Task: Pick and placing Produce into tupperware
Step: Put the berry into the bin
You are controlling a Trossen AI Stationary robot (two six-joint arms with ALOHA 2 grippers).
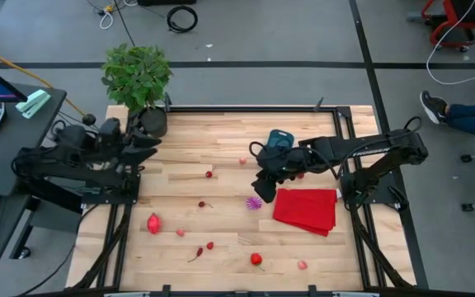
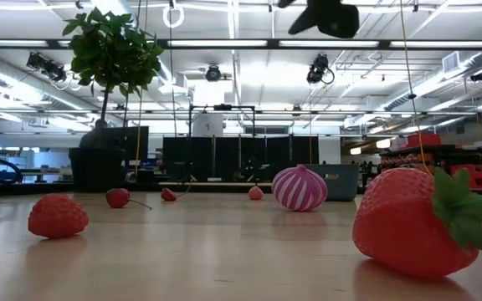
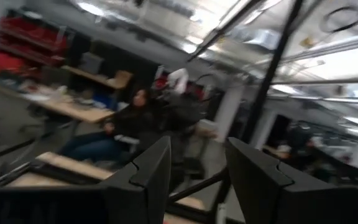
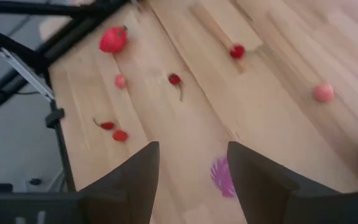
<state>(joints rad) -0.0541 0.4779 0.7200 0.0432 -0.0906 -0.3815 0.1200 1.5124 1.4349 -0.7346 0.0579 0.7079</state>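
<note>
Small red and pink produce pieces lie scattered on the wooden table: a large strawberry [image 1: 154,223], another strawberry [image 1: 256,259], a cherry [image 1: 209,174] and several more. The spiky purple piece [image 1: 254,202] rests on the table beside the red cloth. In the right wrist view the purple piece [image 4: 224,177] shows between the fingers, farther down. The blue tupperware [image 1: 280,139] stands toward the far edge, partly under the right arm. My right gripper [image 1: 261,191] [image 4: 193,149] hangs open above the purple piece, well off the table. My left gripper [image 1: 153,140] [image 3: 197,149] is moving, part open, at the left, near the plant pot.
A flat red cloth [image 1: 306,210] lies right of the purple piece. A potted plant [image 1: 143,91] stands at the far-left corner. Black frame rails run along the table's sides. A person sits beyond the right edge [image 1: 460,115]. Bare wood lies mid-table between the produce pieces.
</note>
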